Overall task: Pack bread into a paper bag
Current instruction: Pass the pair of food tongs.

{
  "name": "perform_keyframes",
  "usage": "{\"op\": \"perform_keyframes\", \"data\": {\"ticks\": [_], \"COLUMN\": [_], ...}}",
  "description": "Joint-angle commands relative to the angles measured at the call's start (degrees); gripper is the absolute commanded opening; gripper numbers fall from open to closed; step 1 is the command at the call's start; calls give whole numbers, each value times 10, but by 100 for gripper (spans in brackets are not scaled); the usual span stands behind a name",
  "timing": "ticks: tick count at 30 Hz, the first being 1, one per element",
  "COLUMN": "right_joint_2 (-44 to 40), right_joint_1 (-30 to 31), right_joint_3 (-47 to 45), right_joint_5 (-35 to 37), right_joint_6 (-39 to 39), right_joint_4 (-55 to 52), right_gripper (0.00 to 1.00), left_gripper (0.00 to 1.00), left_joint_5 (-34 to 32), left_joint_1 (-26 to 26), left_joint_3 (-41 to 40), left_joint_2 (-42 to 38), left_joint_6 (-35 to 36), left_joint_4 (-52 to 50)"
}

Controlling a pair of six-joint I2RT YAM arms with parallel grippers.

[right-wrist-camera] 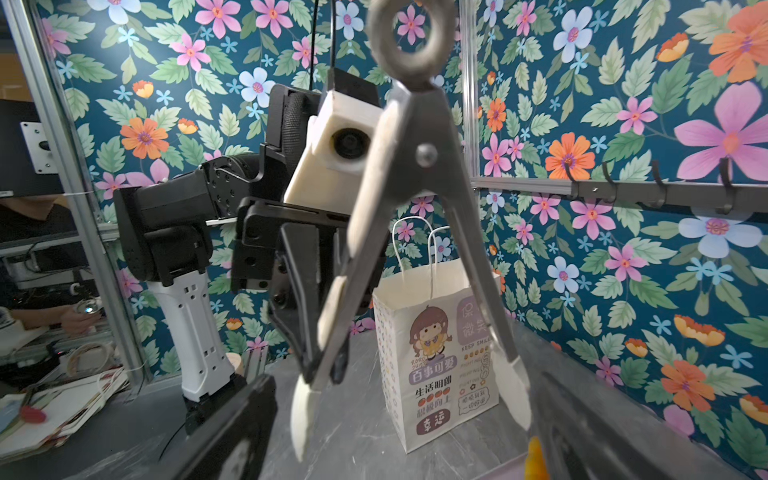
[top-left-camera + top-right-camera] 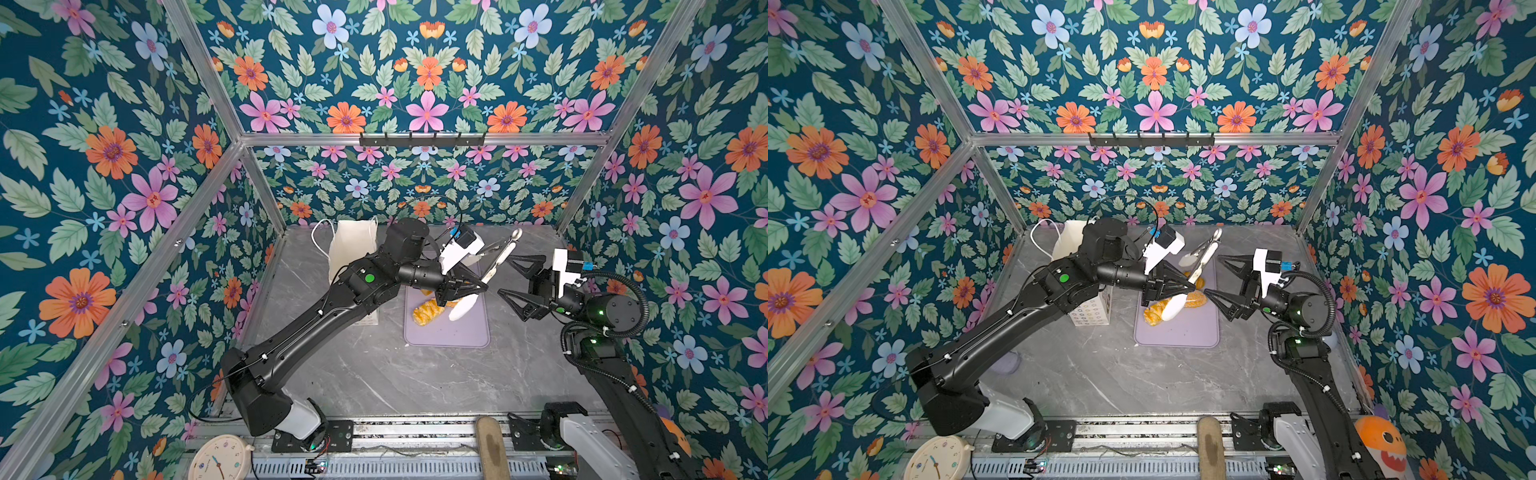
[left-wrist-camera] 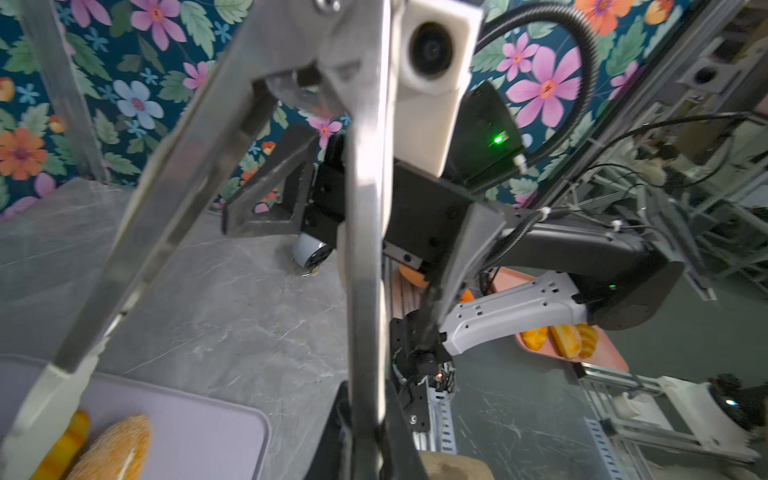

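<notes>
My left gripper is clamped tight on one arm of the steel tongs. Their hinged arms spread wide and end in smooth white tips. My right gripper gapes wide just beside them, holding nothing. The bread lies on a flat lilac tray with rounded corners. I can see a glossy braided roll and a grainy seeded roll, both partly hidden under the tongs. The paper bag stands upright behind my left arm, at the back of the grey marbled table. Floral wallpaper covers the walls.
</notes>
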Motion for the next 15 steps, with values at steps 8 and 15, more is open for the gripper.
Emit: {"op": "perform_keyframes", "data": {"ticks": [8, 15], "right_joint_2": [14, 24], "right_joint_1": [1, 2], "right_joint_3": [28, 29], "right_joint_5": [-56, -47], "right_joint_6": [-14, -41], "right_joint_4": [-89, -128], "right_gripper": [97, 97], "left_gripper": [0, 0], "left_joint_5": [-29, -2], "left_joint_1": [-1, -2], "left_joint_3": [25, 5], "left_joint_2": [23, 18], "left_joint_6": [114, 121], "left_joint_4": [-130, -126]}}
